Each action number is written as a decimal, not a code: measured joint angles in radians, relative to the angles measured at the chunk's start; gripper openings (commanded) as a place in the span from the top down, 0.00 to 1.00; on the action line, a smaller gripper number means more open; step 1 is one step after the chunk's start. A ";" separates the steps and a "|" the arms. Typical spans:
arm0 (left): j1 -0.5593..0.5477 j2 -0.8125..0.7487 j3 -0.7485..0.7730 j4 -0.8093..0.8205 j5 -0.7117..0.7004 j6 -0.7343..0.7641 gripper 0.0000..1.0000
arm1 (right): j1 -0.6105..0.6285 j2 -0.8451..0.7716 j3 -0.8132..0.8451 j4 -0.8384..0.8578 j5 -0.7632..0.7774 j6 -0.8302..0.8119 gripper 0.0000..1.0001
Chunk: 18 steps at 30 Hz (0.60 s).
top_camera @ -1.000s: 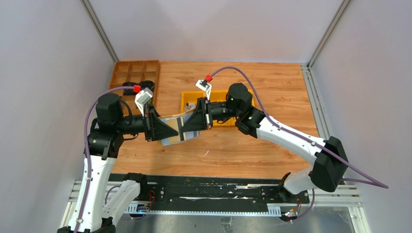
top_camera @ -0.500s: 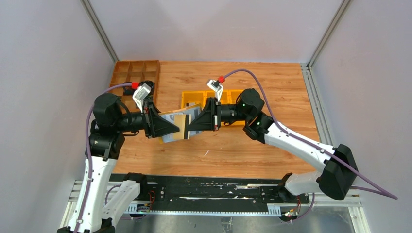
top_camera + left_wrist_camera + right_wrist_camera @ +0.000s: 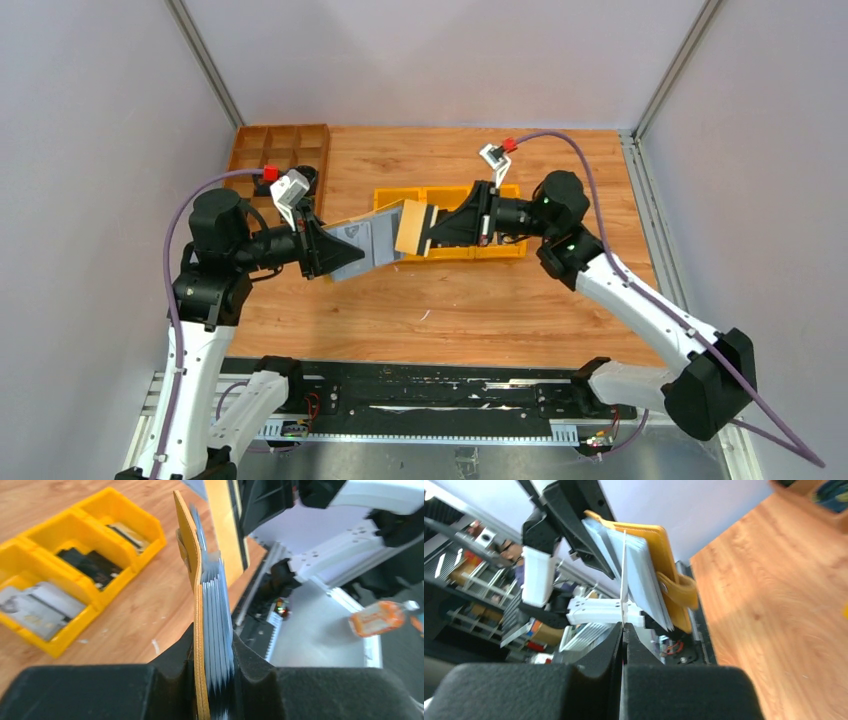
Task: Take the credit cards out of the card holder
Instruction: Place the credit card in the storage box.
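We see the left gripper (image 3: 352,256) clamped on the card holder (image 3: 372,240), jaws only a narrow way apart, pinching the mustard cover and the stack of grey pleats together at one end. The holder is up in the air over the middle of the table (image 3: 450,300), sticking out towards the right arm. Over there the right gripper (image 3: 623,630) is squeezed tight, fingers all but meeting on one thin card (image 3: 624,570) held edge-on. From above that card shows a tan face, and its far edge meets the open end of the holder. Whether it sits in a pocket or is clear of it, we cannot tell. Now the arms: the left one stands up from its base with the elbow high and the forearm level, pointing right. The right one stretches long from the near right corner, bends at the far side, and its wrist points back left. So we have the two grippers facing each other, nearly nose to nose. Just behind them are the yellow bins (image 3: 500,248), and the left wrist view shows loose cards (image 3: 40,610) lying inside them.
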 measured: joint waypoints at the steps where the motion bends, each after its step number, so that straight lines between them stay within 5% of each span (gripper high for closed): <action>1: 0.000 0.005 0.014 -0.032 -0.036 0.045 1.00 | -0.035 -0.013 0.000 -0.027 -0.004 -0.006 1.00; 10: 0.000 0.011 0.041 -0.211 -0.238 0.322 1.00 | -0.358 -0.036 0.094 -0.562 0.034 -0.309 1.00; 18: 0.000 0.011 0.068 -0.297 -0.239 0.428 1.00 | -0.440 0.185 0.245 -0.901 0.389 -0.605 1.00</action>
